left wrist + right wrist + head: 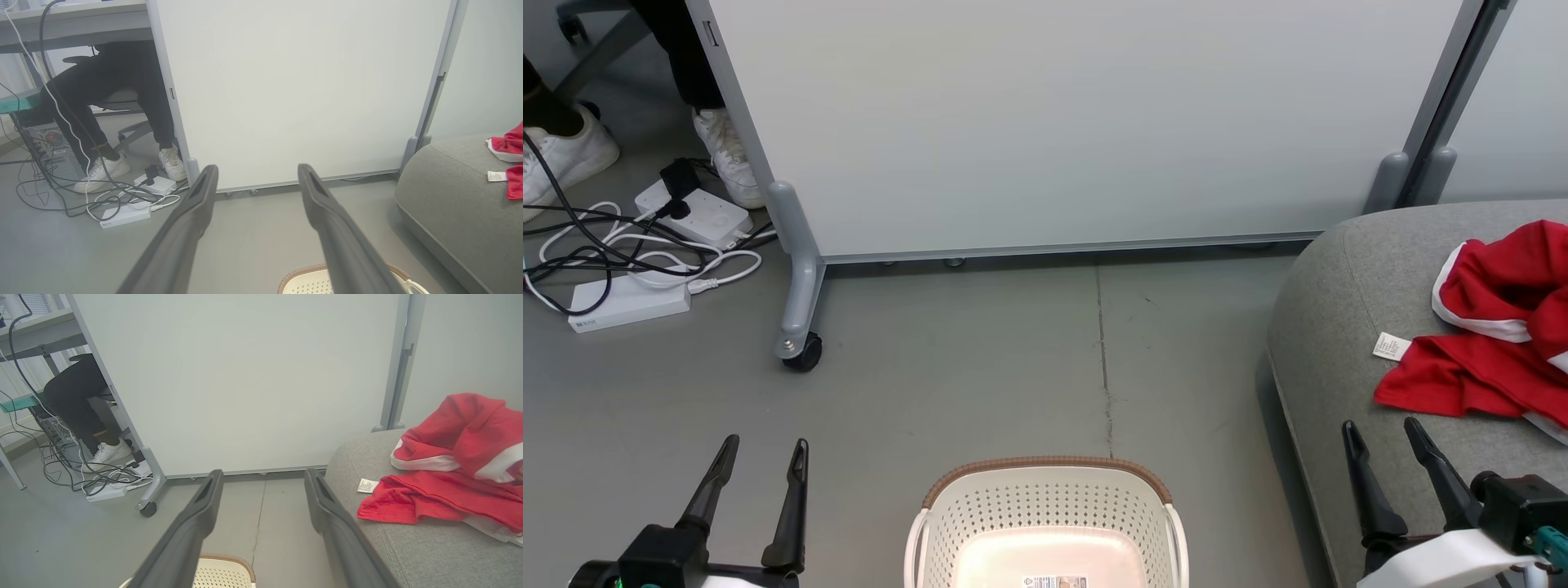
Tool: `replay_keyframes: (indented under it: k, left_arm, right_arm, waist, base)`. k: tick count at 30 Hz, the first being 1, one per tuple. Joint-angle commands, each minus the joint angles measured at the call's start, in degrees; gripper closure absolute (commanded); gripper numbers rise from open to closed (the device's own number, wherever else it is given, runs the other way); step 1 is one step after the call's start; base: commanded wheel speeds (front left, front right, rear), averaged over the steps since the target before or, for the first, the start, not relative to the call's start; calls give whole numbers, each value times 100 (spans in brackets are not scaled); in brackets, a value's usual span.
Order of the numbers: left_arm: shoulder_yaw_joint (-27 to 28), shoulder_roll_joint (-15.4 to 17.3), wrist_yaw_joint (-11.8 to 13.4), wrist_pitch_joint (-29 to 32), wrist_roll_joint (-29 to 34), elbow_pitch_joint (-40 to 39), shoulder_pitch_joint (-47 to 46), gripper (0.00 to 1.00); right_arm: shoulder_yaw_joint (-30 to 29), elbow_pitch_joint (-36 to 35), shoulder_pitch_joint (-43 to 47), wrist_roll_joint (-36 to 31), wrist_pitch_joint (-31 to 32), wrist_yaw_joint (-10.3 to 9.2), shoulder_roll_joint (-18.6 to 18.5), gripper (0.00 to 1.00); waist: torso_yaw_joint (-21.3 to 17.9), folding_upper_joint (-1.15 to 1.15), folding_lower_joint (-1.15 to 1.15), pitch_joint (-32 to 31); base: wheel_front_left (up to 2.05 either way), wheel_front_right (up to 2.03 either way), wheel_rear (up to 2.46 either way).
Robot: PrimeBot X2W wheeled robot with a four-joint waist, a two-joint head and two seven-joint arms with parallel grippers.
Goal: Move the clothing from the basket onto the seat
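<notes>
Well, both pairs of dark fingers stand spread wide, with nothing between them. The left gripper [768,445] hangs low on the left over the grey floor [980,367], its fingers [184,237] pointing toward the white partition panel [1054,122]. The right gripper [1380,426] sits at the lower right by the seat [1339,278], at its near edge and a little short of the clothing [1486,367].

That red clothing lies heaped on the seat's grey cushion. A small white tag [1391,346] sticks out at its left side, set back from the cushion's rounded corner.

Between the two grippers the basket [1045,465] stands on the floor. Its brown rim faces the panel, and its pale bottom and paper label [1055,581] are in plain sight. A wide stretch of floor runs from the basket's rim to the panel's lower edge, and a narrower strip separates basket and seat.

The panel's castor [800,353] juts out on the left. Beyond it, white power strips and tangled cables [629,269] lie beside a person's white shoes [727,155].
</notes>
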Motion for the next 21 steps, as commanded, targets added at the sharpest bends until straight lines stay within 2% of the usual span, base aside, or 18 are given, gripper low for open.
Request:
replay_keyframes:
  k: [1,21]
  left_arm:
    - [11,4,-18,-31,-25,29,-20,0]
    - [-40,79,-10,-53,-15,255,-111,0]
  right_arm:
    - [-10,-17,27,-47,15,1,-38,0]
    - [78,59,-34,-45,51,1,-38,0]
  waist:
    - [-1,0,0,8]
    - [-46,0,0,10]
  base:
    - [0,0,0]
    - [0,0,0]
